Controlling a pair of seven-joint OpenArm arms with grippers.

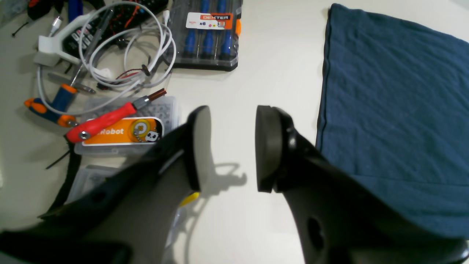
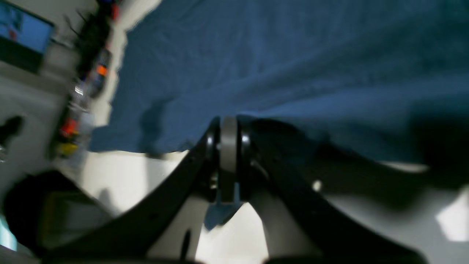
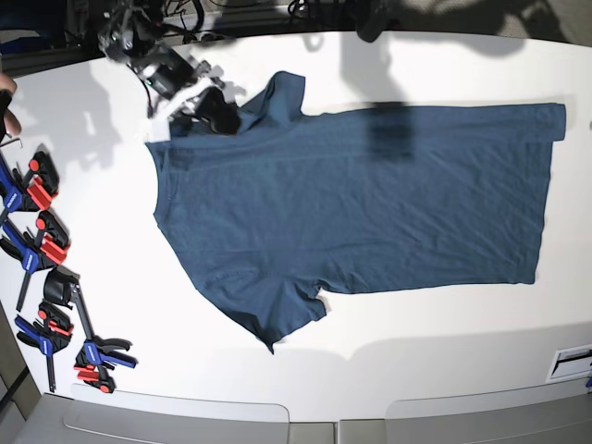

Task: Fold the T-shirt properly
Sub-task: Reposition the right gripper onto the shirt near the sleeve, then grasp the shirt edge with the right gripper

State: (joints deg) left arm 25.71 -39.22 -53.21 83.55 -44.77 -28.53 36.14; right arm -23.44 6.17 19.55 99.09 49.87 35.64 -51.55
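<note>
Your right gripper [image 2: 229, 161] pinches the wrinkled navy-blue cotton T-shirt [image 3: 370, 203] at its shoulder edge — your left gripper [image 1: 232, 146] hangs half-open, empty, over bare white table [image 1: 278, 55] beside the hem.

Dark navy T-shirt [image 3: 361, 203] lies spread out, wrinkled, one edge lifted.

right gripper [image 2: 229, 161] fingers pinching T-shirt [image 2: 293, 66] edge

Bright, even overhead light washes the glossy white table [image 3: 111, 268] nearly to glare in the base view, whose edges bow outward. Soft shadows cross the dark navy-blue cotton T-shirt [image 3: 370, 213]. The right wrist view is smeared and dim; the left wrist view is sharp beyond its blurred foreground.
</note>
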